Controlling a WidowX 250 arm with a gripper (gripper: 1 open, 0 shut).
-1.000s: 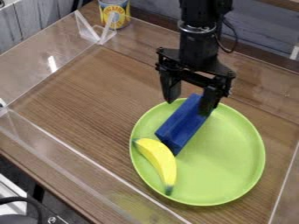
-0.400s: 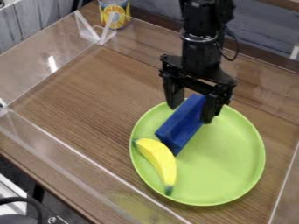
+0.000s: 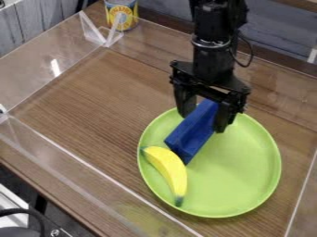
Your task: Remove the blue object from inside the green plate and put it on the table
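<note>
The blue object point(image 3: 191, 135) lies inside the green plate point(image 3: 247, 180), slanting from the plate's upper middle down toward its left side. My gripper point(image 3: 205, 115) hangs straight down over the block's upper end. Its two dark fingers point(image 3: 183, 100) are open and straddle that end, one on each side. I cannot tell whether the fingers touch the block. The block's lower end rests beside a yellow banana point(image 3: 168, 171). Brown wood-grain table point(image 3: 99, 102) spreads to the left of the plate.
The yellow banana lies on the plate's left part, close against the blue block. Low clear plastic walls point(image 3: 50, 65) border the table at the left and front. A yellow and white container point(image 3: 120, 14) stands beyond the far wall.
The gripper has shifted slightly to the right and down over the block's upper end. The block, banana and plate have not moved.
</note>
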